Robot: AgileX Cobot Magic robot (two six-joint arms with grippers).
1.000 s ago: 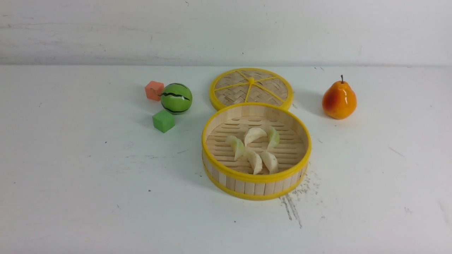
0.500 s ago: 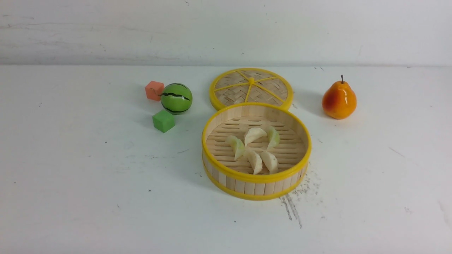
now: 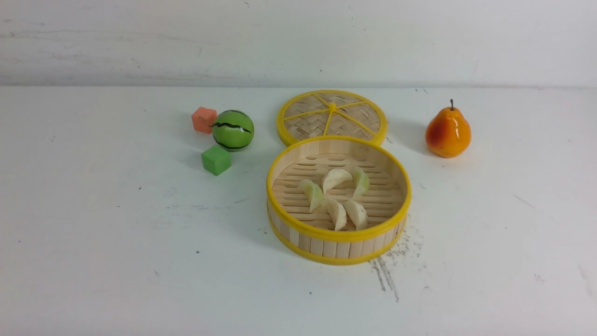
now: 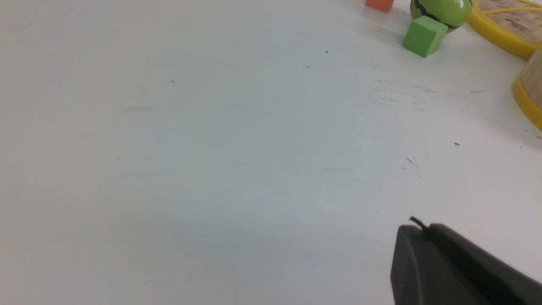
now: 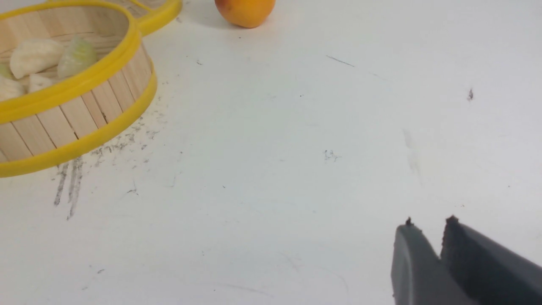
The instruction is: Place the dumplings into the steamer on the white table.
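Note:
The steamer (image 3: 338,235), a round bamboo basket with yellow rims, stands mid-table on the white table (image 3: 116,261). Several dumplings (image 3: 336,178), cream and pale green, lie clustered on its slatted floor. Neither arm shows in the front view. In the left wrist view my left gripper (image 4: 419,226) hovers shut and empty over bare tabletop, with the steamer's wall (image 4: 531,89) at the frame edge. In the right wrist view my right gripper (image 5: 430,224) is slightly open with nothing between its tips, well away from the steamer (image 5: 80,114) and its dumplings (image 5: 34,57).
A flat woven lid (image 3: 332,116) lies just behind the steamer. An orange-yellow pear (image 3: 447,132) stands at the back right. A green striped ball (image 3: 232,130), an orange cube (image 3: 204,119) and a green cube (image 3: 216,160) sit at the back left.

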